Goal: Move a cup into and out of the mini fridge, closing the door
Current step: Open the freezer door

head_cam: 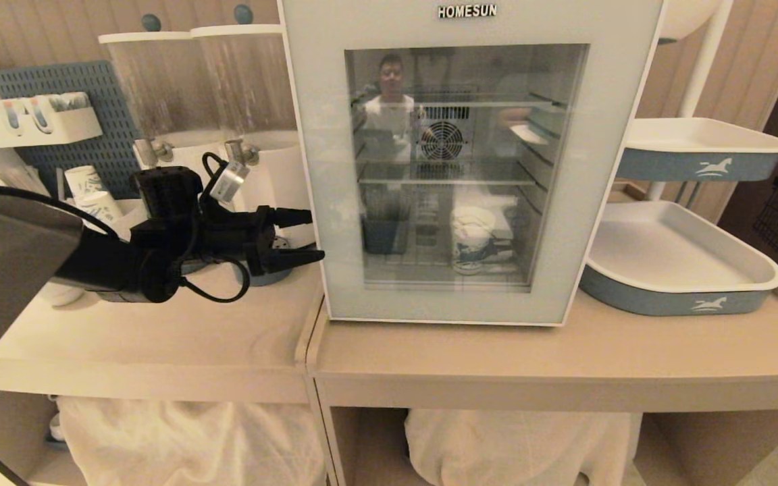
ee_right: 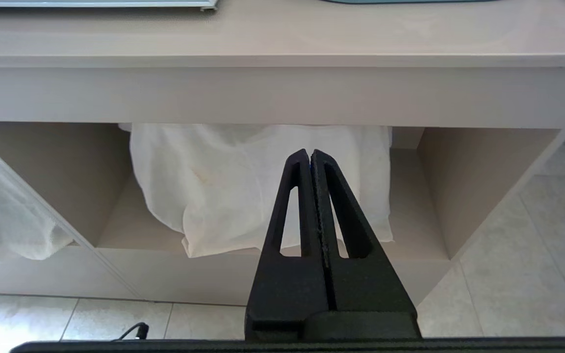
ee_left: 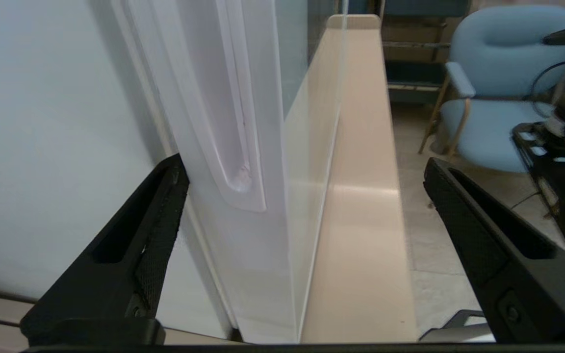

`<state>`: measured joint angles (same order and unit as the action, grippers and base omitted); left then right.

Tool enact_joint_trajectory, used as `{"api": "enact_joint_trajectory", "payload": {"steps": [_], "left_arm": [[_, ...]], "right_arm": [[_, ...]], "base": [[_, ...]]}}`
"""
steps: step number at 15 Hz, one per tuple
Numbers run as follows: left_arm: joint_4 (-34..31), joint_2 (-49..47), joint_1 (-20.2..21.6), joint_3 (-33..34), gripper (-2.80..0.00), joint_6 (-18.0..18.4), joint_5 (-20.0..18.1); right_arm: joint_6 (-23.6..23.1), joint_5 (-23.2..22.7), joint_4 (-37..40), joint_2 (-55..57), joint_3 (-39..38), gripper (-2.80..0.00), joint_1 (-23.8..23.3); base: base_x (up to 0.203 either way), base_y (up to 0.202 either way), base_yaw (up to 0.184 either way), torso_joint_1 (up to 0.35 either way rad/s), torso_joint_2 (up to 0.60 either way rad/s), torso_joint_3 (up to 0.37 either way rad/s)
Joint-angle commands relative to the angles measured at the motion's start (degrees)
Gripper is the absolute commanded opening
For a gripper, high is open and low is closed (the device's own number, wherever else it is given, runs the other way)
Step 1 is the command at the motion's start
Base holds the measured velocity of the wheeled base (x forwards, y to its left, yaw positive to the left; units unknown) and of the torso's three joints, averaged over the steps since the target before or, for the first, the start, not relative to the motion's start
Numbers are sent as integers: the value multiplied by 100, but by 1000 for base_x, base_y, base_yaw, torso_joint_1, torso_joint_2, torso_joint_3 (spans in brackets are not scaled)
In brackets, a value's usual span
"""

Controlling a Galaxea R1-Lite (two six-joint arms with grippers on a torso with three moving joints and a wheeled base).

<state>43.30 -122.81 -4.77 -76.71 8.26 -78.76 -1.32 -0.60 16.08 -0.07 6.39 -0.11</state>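
Observation:
The mini fridge [head_cam: 308,135] stands on the counter with its glass door [head_cam: 591,189] shut. Through the glass the cup [head_cam: 471,241], white with blue print, shows on the bottom shelf. My left gripper [head_cam: 317,236] is open at the door's left edge, about halfway up. In the left wrist view the left gripper [ee_left: 304,166] straddles the door's edge [ee_left: 263,235] and its recessed handle [ee_left: 236,147]. One finger [ee_left: 157,235] lies against the seam by the fridge's side wall [ee_left: 42,147]; the other [ee_left: 483,235] hangs free in front of the door. My right gripper [ee_right: 310,156] is shut and empty, low before the counter.
Two drink dispensers [head_cam: 227,101], a pegboard and shorter paper cups [head_cam: 95,196] stand left of the fridge. Stacked white trays [head_cam: 672,270] sit at its right. White cloth [ee_right: 243,181] fills the counter's lower shelves. A blue chair [ee_left: 498,88] stands on the floor beyond.

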Motion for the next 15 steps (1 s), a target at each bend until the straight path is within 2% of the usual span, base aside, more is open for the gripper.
{"api": "enact_joint_trajectory", "payload": {"steps": [1,4,7,11,15], "left_arm": [[13,325,-2,374,0,-6,-300],[51,855,17,951,0,-16,-620],[48,1545,-43,1469,0,-69,-711],[69,2657,-665,2408,0,-428,-602],[61,3822,-1452,3305,0,-618,-123]], "right_arm": [[-9,-2,9,7,3,-280,2],[-9,7,9,7,3,-280,2],[-9,7,9,7,3,-280,2],[44,16,9,7,3,-280,2],[70,16,9,7,3,-280,2]], "base": [[0,0,0,0,0,0],[0,0,0,0,0,0],[0,0,0,0,0,0],[0,0,0,0,0,0],[0,0,0,0,0,0]]}}
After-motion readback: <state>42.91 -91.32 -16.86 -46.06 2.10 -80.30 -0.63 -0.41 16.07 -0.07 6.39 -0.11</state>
